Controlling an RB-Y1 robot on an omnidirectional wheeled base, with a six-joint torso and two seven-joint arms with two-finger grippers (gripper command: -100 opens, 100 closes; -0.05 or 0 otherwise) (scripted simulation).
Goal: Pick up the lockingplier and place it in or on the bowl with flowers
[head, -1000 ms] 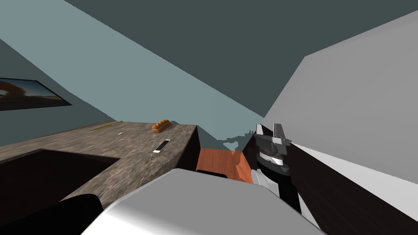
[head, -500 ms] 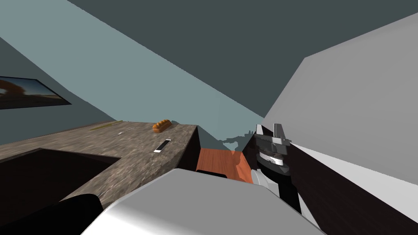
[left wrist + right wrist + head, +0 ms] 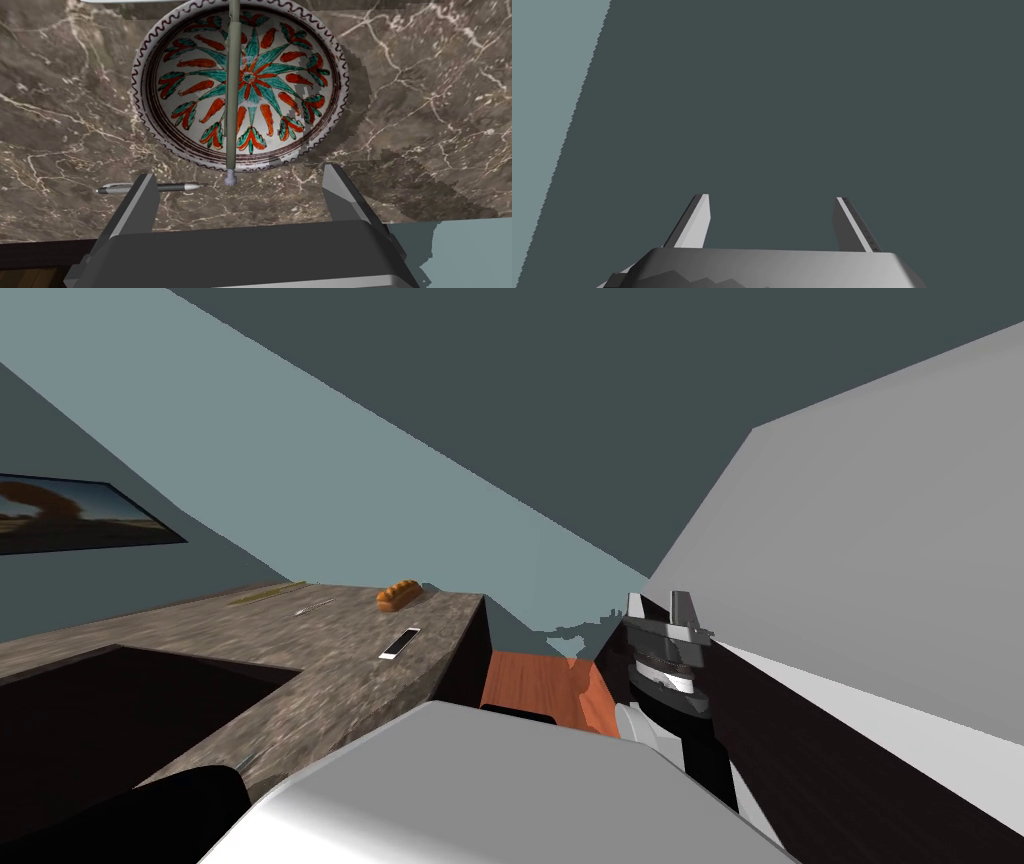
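Note:
A white bowl (image 3: pixel 340 82) painted with red and teal flowers sits on the brown marble counter (image 3: pixel 425 100). The locking plier (image 3: pixel 231 100), a long grey-green tool, lies straight across the bowl. Its knobbed end juts over the rim on the side nearest my left gripper (image 3: pixel 242 197). That gripper hangs above the bowl's near rim, open, its fingers (image 3: pixel 142 200) well apart from the plier and holding nothing. My right gripper (image 3: pixel 659 604) stands raised at my right side, away from the counter, open and empty (image 3: pixel 772 200).
A dark pen (image 3: pixel 170 187) lies on the counter beside the bowl, close to one left finger. In the head view the counter (image 3: pixel 330 658) carries a bread loaf (image 3: pixel 398 595) and a small white device (image 3: pixel 398 644). A dark recess (image 3: pixel 120 708) lies at the left.
My head camera has turned a little, so the wall picture and counter items slide slightly right. The right arm has not moved.

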